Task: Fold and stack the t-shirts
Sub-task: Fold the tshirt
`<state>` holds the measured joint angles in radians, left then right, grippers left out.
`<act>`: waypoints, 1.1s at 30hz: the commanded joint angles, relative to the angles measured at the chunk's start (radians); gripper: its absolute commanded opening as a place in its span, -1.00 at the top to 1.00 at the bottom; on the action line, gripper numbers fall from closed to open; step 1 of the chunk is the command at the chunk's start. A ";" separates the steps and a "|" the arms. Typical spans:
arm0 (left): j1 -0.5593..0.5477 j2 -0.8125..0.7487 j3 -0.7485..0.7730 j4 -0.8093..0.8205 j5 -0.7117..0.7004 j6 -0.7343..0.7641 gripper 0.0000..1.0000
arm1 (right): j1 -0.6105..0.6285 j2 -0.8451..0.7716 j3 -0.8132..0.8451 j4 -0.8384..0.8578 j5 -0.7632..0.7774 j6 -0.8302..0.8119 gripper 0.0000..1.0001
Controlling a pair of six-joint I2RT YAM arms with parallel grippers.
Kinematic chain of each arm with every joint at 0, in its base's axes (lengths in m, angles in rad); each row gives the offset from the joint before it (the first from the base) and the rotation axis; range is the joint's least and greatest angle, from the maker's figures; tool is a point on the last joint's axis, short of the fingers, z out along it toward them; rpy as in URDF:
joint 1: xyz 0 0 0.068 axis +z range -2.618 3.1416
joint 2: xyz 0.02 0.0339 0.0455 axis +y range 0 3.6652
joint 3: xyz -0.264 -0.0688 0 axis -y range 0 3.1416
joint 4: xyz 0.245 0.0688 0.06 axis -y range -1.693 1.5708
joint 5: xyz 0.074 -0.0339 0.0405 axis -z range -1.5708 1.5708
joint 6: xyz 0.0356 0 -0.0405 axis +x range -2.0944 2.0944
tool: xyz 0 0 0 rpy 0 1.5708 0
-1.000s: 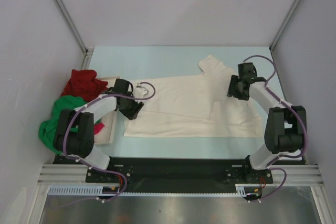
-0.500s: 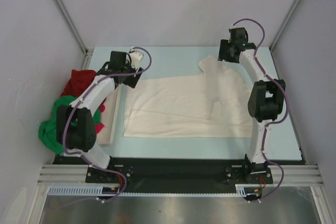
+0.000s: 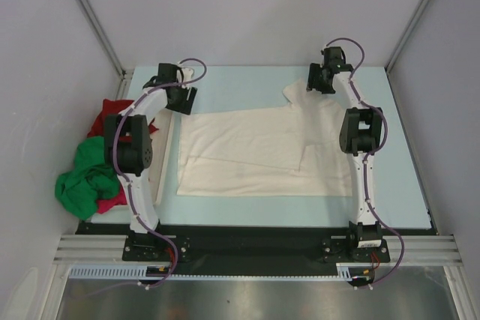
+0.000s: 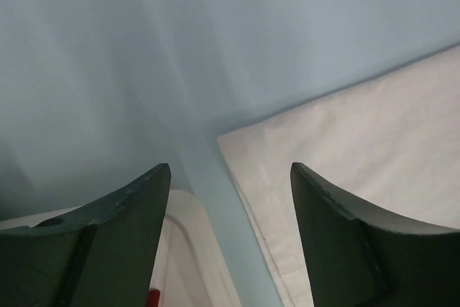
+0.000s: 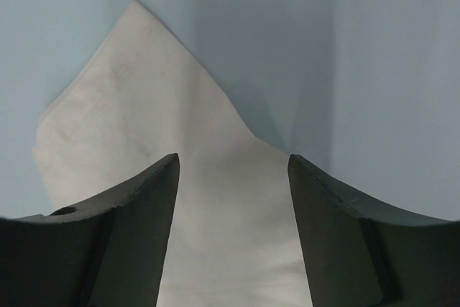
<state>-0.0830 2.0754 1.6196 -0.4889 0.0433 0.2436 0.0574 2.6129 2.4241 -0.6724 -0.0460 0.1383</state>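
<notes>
A cream-white t-shirt (image 3: 255,151) lies spread flat mid-table, one sleeve (image 3: 300,95) pointing to the far side. My left gripper (image 3: 181,100) hovers open at the shirt's far-left corner (image 4: 345,149), with bare table between its fingers. Over the sleeve (image 5: 136,106), my right gripper (image 3: 315,85) also stands open, holding nothing. At the left edge are heaped a dark red t-shirt (image 3: 105,119), a bright green one (image 3: 81,177) and a bit of magenta-pink one (image 3: 114,198).
A flat white tray (image 3: 160,170) lies between the heap and the spread shirt, and its rounded rim (image 4: 198,249) shows under my left gripper. Light blue table top (image 3: 240,84) runs to the back wall. Grey walls close in both sides.
Both arms have swung from the shirt's middle out to its far edge. Both pairs of jaws have opened wider. The shirt's left edge has not shifted.
</notes>
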 commanded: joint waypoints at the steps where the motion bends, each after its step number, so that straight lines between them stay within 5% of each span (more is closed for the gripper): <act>1: 0.006 0.018 0.065 -0.036 0.033 -0.018 -0.47 | 0.009 0.024 0.069 0.036 -0.032 0.003 -0.33; 10: 0.025 0.074 0.046 -0.053 0.053 -0.006 -0.48 | 0.004 0.033 0.053 0.040 -0.029 -0.020 0.38; 14: 0.025 0.113 0.094 -0.103 0.098 0.013 -0.42 | -0.004 0.006 0.041 0.056 -0.029 -0.011 0.96; 24: 0.017 0.150 0.089 -0.111 0.130 0.042 -0.19 | -0.002 -0.154 -0.048 0.115 -0.063 0.023 1.00; 28: 0.017 0.175 0.109 -0.148 0.136 0.059 0.26 | -0.007 -0.206 -0.080 0.126 -0.054 0.020 1.00; 31: 0.015 0.163 0.088 -0.149 0.187 0.074 0.99 | -0.016 -0.228 -0.094 0.123 -0.051 0.014 1.00; 33: 0.015 0.126 0.056 -0.137 0.214 0.083 0.99 | -0.019 -0.240 -0.099 0.111 -0.049 0.011 1.00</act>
<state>-0.0669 2.2162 1.7073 -0.5724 0.1913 0.3012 0.0528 2.4516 2.3356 -0.6006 -0.0959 0.1493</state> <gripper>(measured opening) 0.023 0.011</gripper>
